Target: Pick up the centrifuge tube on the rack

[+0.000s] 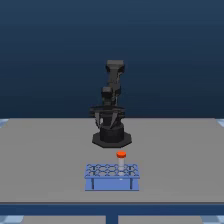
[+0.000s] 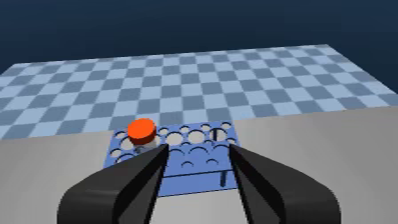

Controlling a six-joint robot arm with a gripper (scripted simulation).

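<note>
On the grey table (image 1: 45,160), near its front edge in the exterior view, stood the rack (image 1: 111,176), a light-blue grid of round holes on thin legs with open sides. At this resolution the holes blurred together in the exterior view and could not be counted. The centrifuge tube (image 1: 121,156) stood upright in a hole of the rack, toward the exterior view's right; its orange-red cap was plain, but the whitish body below it was faint and the tapered tip was hidden inside the rack. The arm (image 1: 111,107) sat folded upright on its dark base behind the rack, well apart from it, and its gripper could not be made out against the dark links in that view. The wrist view showed the gripper (image 2: 197,149) with its two black fingers (image 2: 140,175) spread apart and nothing between them, the rack (image 2: 200,164) visible through the gap. The finger roots were cut off by the frame edge. The tube (image 2: 142,131) stood just beside one fingertip, apart from it, its lower body partly covered by that finger. Beyond the table lay a blue checkered floor (image 2: 178,85).
</note>
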